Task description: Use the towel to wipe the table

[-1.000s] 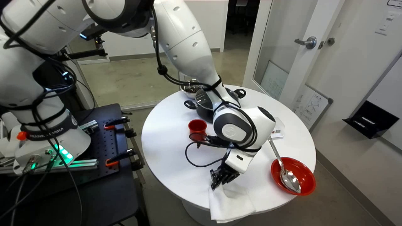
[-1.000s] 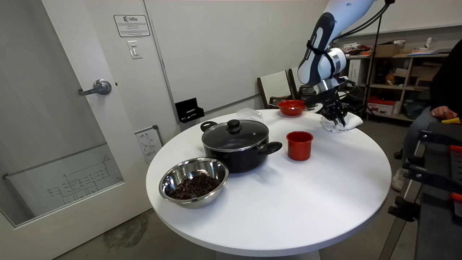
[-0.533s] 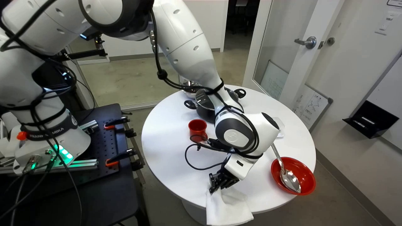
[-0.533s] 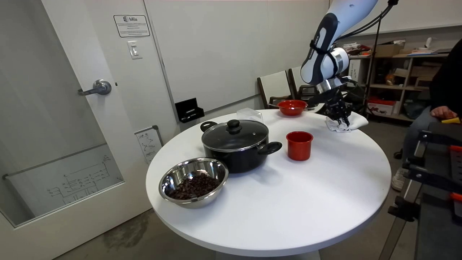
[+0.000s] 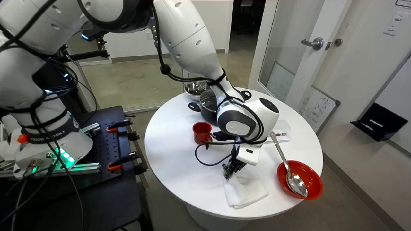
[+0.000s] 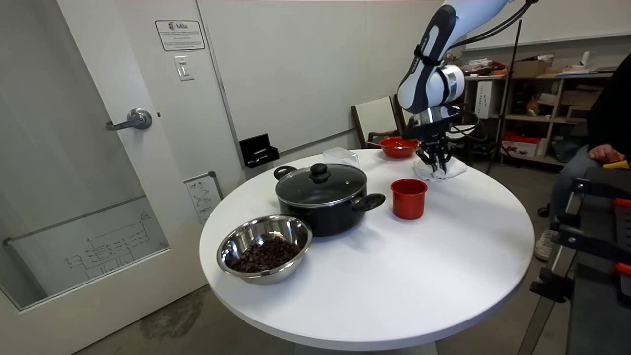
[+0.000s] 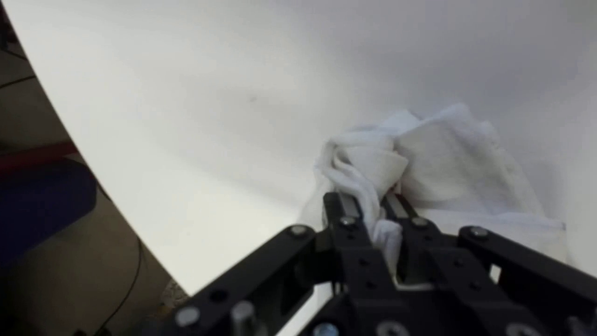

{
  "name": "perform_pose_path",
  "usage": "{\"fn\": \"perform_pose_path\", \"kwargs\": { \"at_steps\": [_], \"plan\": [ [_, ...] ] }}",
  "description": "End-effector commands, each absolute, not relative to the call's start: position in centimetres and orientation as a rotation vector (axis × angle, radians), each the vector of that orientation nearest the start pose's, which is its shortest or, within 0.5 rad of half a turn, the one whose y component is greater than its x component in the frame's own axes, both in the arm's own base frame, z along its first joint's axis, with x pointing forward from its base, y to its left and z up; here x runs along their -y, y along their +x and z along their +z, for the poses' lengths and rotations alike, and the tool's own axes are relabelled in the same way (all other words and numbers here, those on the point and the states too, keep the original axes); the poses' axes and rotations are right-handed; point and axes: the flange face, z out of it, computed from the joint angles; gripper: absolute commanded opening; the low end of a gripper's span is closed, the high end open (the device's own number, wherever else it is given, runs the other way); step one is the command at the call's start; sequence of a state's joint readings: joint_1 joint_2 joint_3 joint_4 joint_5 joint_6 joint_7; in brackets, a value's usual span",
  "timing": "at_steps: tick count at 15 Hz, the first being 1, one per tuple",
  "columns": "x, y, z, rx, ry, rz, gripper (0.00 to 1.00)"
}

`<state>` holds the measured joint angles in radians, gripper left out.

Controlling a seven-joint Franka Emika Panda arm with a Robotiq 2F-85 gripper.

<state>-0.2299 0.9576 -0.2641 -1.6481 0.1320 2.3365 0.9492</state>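
The white towel [image 5: 247,193] lies rumpled on the round white table [image 5: 173,157], near its edge, and also shows in an exterior view [image 6: 456,168]. My gripper [image 5: 228,175] points down at the table and is shut on a bunched part of the towel. In the wrist view the black fingers [image 7: 346,233] pinch a fold of the towel [image 7: 457,163] between them, and the rest spreads out to the right. The table [image 7: 186,107] shows a small faint mark to the left of the towel. The towel's underside is hidden.
A red cup [image 6: 409,199] stands near the gripper. Beyond it are a black lidded pot [image 6: 323,202] and a steel bowl [image 6: 291,266] of dark beans. A red bowl [image 5: 313,175] with a spoon [image 5: 297,184] sits at the edge, near a clear plastic box [image 5: 281,130].
The gripper first drew the towel slightly outward, where it hung over the table edge. It has since moved back inward with the towel, which now lies on the tabletop.
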Motion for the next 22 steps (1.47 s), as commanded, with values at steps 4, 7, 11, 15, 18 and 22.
{"fn": "perform_pose_path", "kwargs": {
  "at_steps": [4,7,11,15,18,22],
  "plan": [
    [25.3,57.5,4.2,-1.773,-2.558,0.269,0.04],
    [25.7,57.1,4.5,-1.598,-2.538,0.263,0.04],
    [26.6,55.9,5.2,-1.425,-2.462,0.457,0.04],
    [24.1,54.0,4.9,-1.370,-2.495,0.824,0.04],
    [21.5,53.5,4.4,-1.309,-2.562,1.029,0.04],
    [19.8,53.8,2.4,-1.302,-2.630,1.204,0.04]
  ]
}}
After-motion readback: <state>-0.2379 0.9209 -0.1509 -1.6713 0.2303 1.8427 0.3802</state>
